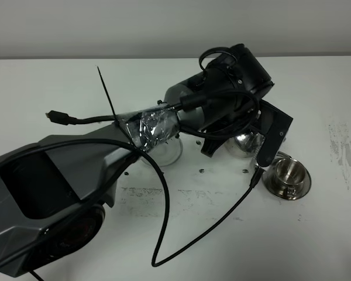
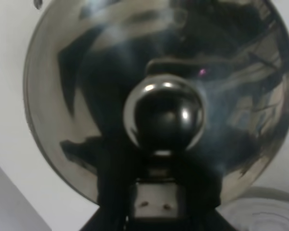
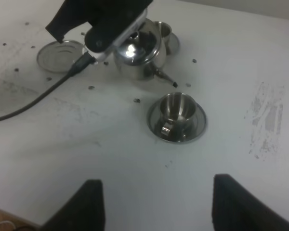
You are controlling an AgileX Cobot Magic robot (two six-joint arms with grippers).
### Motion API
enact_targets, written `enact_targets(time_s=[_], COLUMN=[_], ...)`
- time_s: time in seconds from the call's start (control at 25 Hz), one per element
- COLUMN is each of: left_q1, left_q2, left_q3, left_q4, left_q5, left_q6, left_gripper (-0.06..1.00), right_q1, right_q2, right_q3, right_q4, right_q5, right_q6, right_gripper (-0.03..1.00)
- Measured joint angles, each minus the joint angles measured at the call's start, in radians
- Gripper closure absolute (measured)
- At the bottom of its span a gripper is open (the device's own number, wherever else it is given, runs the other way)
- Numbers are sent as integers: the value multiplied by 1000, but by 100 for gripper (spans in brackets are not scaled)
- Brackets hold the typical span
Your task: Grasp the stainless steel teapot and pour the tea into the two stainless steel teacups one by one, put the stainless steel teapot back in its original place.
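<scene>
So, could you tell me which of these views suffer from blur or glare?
Left wrist view: the teapot fills the frame, soft and hazy, with dark reflections. Right wrist view: the table is fairly sharp, a glare spot sits on the teapot, the right claw is two dark unfocused blobs. Exterior high view: the left arm nearby is fairly sharp, the teacup sharp.

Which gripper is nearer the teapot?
Left. The left gripper is right at the teapot, above its lid; the right gripper hangs well back, with a cup between.
</scene>
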Motion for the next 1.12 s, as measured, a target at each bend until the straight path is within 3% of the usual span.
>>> enact_targets(time_s=[1.12], left_q1=[-61], left_q2=[15], left_q3=[0], left_q4=[229], left_q5=[-47], left_q6=[-4], left_gripper=[77], right_q1=[0], right_q2=[0], right_q3=[0], right_q4=[0], right_q5=[0], right_q6=[0], right_gripper=[49])
